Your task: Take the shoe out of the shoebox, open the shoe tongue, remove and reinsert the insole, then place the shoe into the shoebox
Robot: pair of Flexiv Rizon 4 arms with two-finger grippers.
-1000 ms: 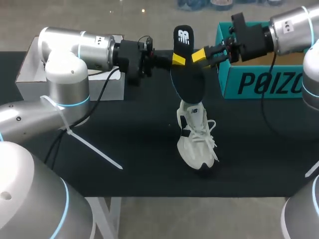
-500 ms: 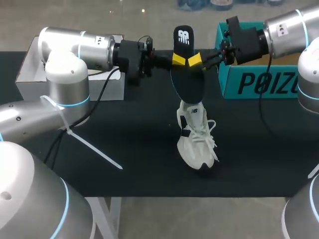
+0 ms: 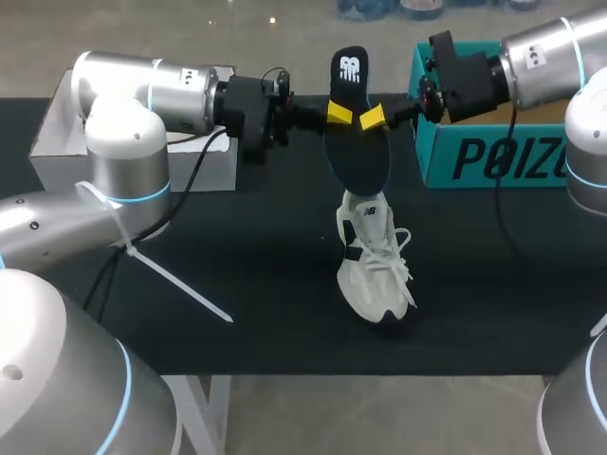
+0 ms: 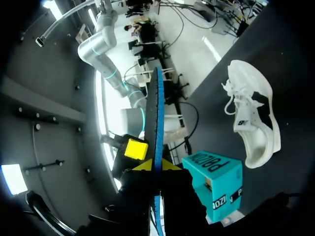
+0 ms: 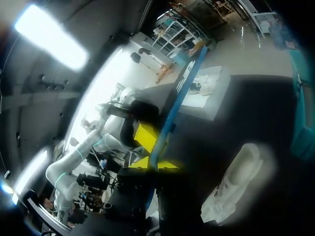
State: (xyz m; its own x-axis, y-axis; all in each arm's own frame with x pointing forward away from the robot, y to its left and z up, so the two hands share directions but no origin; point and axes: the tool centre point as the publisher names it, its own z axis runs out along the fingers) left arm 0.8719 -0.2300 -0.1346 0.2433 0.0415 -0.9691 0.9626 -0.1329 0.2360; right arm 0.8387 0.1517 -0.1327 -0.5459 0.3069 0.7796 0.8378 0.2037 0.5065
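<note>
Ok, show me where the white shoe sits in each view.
Head view: white shoe on the table, below the raised insole.
Left wrist view: white shoe on the table, off to one side of the insole.
Right wrist view: white shoe blurred, on the table beside the insole.
Shared landmark: the insole.

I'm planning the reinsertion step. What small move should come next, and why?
Probably open the left gripper, so that the right gripper alone carries the insole. Both look shut on it in mid-air, above the shoe, and one arm could likely lower it into the shoe more freely.
</note>
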